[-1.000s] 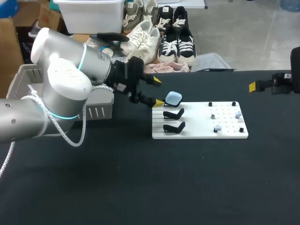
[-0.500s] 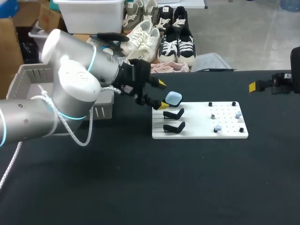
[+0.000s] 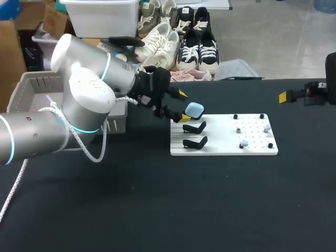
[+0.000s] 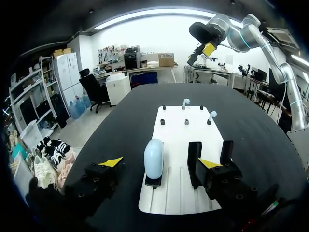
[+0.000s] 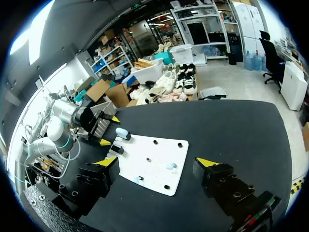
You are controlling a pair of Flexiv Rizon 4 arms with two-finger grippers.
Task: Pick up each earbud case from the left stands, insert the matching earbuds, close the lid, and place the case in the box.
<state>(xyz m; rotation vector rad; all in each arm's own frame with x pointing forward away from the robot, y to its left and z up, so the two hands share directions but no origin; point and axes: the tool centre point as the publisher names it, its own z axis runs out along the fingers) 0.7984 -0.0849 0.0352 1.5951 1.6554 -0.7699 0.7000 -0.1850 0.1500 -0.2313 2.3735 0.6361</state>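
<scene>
Earbud case (image 3: 194, 109) on board (image 3: 220, 144), left end

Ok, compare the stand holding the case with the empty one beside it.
The first stand carries the pale blue case; the middle stand carries nothing. The first stand lies between the open left gripper's fingers; the middle stand sits beside one finger. Both are black, on the white board.

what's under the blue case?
A black stand carries the case, on the white board. Only the stand's foot shows in the left wrist view; the case covers the rest.
</scene>
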